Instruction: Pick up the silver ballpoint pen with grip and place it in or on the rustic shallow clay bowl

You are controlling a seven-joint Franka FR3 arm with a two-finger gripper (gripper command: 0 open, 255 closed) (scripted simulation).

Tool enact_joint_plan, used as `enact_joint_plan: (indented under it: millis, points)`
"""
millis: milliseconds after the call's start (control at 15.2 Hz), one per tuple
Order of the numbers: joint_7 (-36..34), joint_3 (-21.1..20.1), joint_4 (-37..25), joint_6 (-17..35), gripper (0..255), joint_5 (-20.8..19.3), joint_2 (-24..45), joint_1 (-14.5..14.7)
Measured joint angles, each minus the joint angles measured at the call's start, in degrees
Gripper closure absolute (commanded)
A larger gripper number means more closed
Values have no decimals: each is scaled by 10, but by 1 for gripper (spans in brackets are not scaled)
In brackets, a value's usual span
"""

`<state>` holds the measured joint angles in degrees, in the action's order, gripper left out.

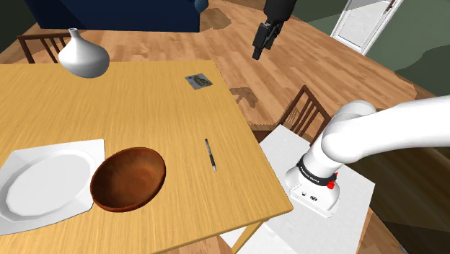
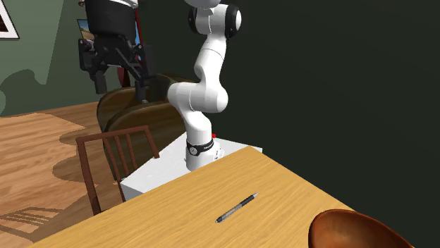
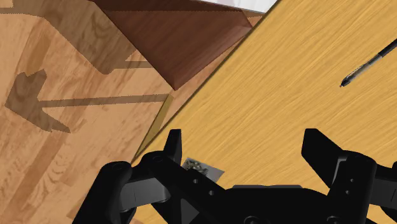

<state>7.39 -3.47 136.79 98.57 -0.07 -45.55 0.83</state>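
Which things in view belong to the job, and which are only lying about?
For the job: the pen, the brown bowl, the open tool.
Only lying about: the white vase, the white plate, the small flat grey item.

Readable text: none.
Band (image 1: pixel 315 173): black ring low on the arm (image 1: pixel 389 130), with faint white marks too small to read.
Card (image 1: pixel 199 81): lies on the table (image 1: pixel 144 115) and has dark speckled print in which no letters can be made out.
Pen (image 2: pixel 237 208): the barrel is too thin to tell any print.
Wall picture (image 2: pixel 5 20): cut off at the edge, content unclear.
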Motion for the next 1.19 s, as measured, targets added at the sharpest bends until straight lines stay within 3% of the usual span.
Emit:
enact_joint_plan:
  millis: [132, 462, 858, 1188]
  points:
    - [-10, -6, 8, 3, 0, 3, -4, 0]
    - [-115, -66, 69, 21, 0, 39, -31, -1]
    - [-265, -162, 114, 56, 0, 103, -25, 6]
    - [-390, -248, 129, 105, 0, 156, 20, 5]
